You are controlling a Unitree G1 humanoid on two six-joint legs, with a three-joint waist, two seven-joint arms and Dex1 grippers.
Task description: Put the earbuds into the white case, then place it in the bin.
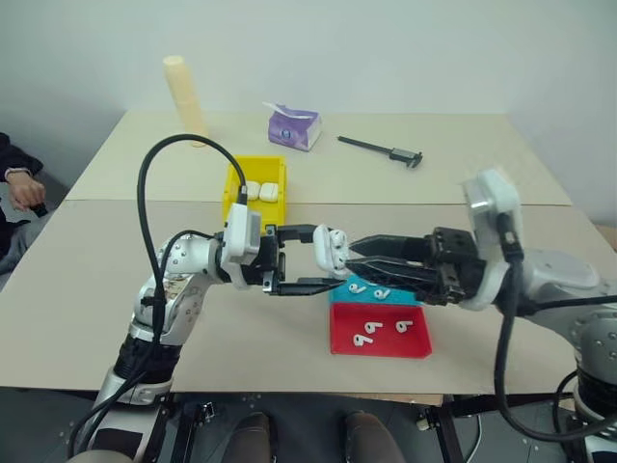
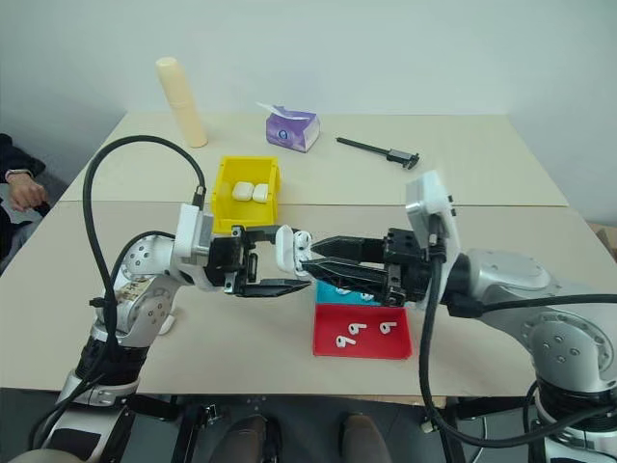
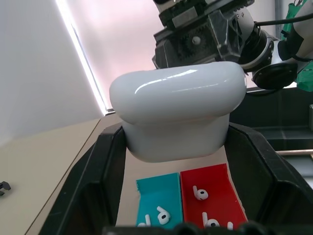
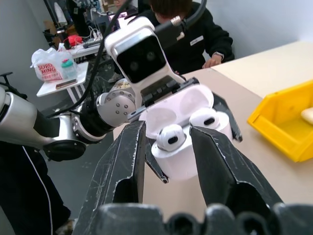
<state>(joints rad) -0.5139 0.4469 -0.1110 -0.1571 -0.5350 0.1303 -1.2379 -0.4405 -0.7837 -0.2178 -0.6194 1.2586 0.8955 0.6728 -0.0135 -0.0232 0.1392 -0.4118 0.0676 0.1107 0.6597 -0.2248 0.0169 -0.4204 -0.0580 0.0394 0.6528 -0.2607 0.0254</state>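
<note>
The white case hung in mid-air at the centre of the frame, lid flipped open, clamped tight between the black fingers of the left end effector, which reached in from the left. And there was the right end effector, coming level from the right, its tips right at the open case! In the right wrist view its two fingers stood parted, with nothing pinched, and two earbuds sat in the case's wells, one directly between the spread fingers, the other just beyond it.

Below the meeting point, on the desk, a red tray lay in the lower centre with loose earbuds inside, and a teal tray touched its far edge, holding more. The yellow bin stood above and left of the case, well apart from both end effectors, with two closed white cases already resting in it.
</note>
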